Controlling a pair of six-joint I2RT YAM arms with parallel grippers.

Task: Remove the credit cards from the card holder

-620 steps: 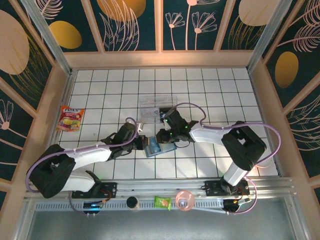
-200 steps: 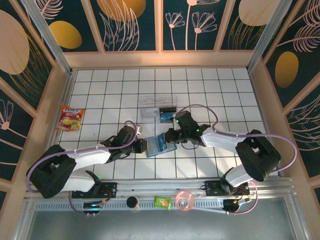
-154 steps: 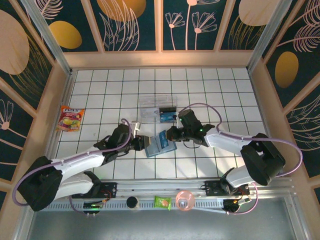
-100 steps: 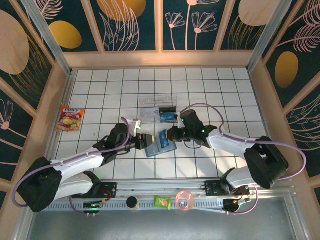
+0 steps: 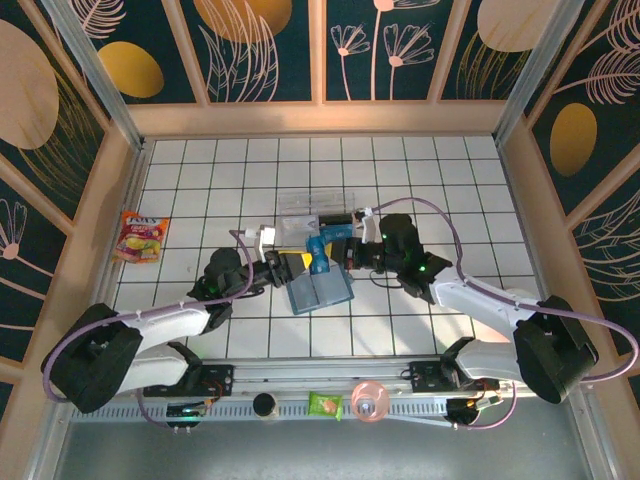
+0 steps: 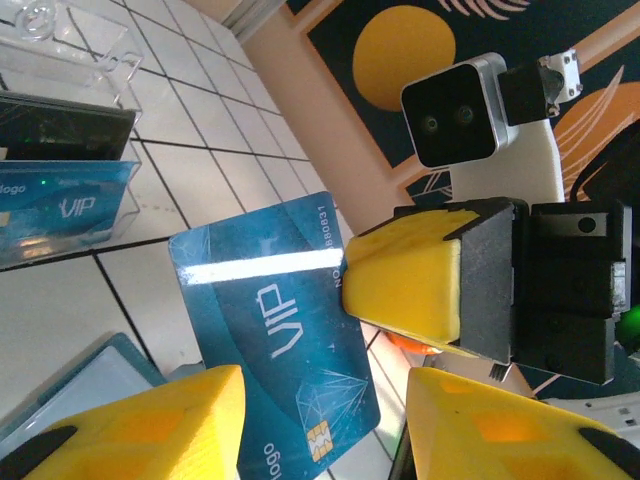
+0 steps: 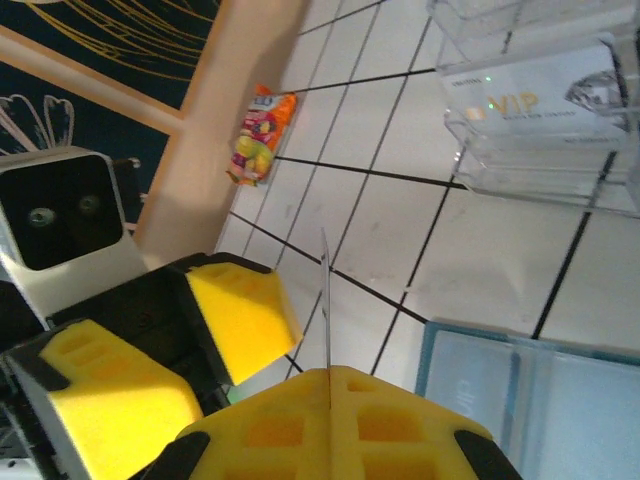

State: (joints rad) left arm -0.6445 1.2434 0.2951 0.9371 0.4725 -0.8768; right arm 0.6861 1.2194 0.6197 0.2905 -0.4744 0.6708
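Card holder [image 5: 322, 292] lies open on the table [image 5: 200, 180], near centre. Just beyond it the right gripper [image 7: 330, 405] is pinched shut on a blue credit card [image 6: 280, 340], and the left gripper [image 5: 293, 263] stands open and empty beside it. The card looks freed, so the next move is probably to hand it over to the left gripper.

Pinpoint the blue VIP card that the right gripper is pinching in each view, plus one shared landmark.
Top external: blue VIP card, picture centre, between clear plastic tray and open card holder.
Left wrist: card face-on, mid-frame.
Right wrist: card edge-on, a thin upright line at lower centre.
Shared landmark: that tray.
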